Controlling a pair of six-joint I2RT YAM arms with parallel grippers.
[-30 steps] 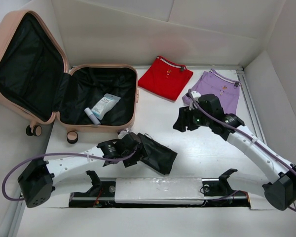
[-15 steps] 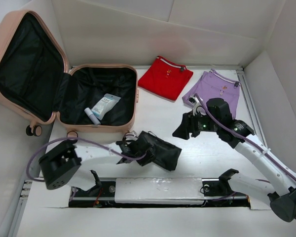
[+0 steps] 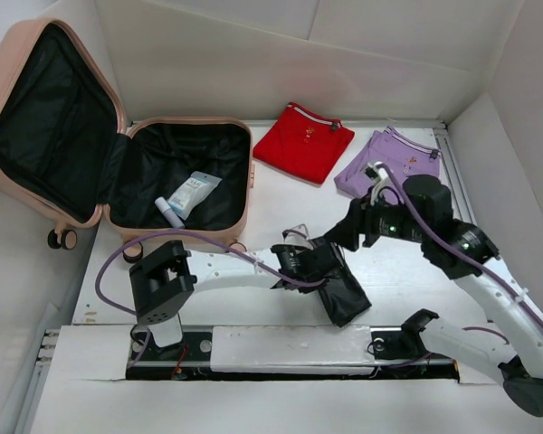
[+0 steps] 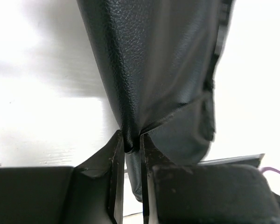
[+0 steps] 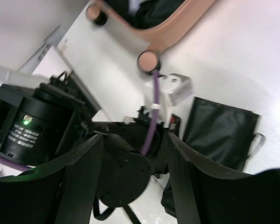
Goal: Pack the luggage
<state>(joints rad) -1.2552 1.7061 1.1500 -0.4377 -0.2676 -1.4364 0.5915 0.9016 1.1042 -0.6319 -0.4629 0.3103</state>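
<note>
Left end effector (image 4: pixel 129 137) is pinching a fold of the floppy black pouch (image 4: pixel 154 70), right end effector (image 5: pixel 135 140) is spread wide. The luggage (image 3: pixel 246 181) lies open at the surface's (image 3: pixel 290 217) far-left corner, wheels (image 3: pixel 132 250) toward the near edge, long axis probably near-to-far. The shell looks stiff and probably rolls, so grab the rim.

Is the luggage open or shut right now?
Open: the luggage lid is tipped back, black lining exposed, a tube and packet lying in the base.

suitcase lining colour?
Black lining inside the salmon-pink luggage; shows best in the top external view.
</note>
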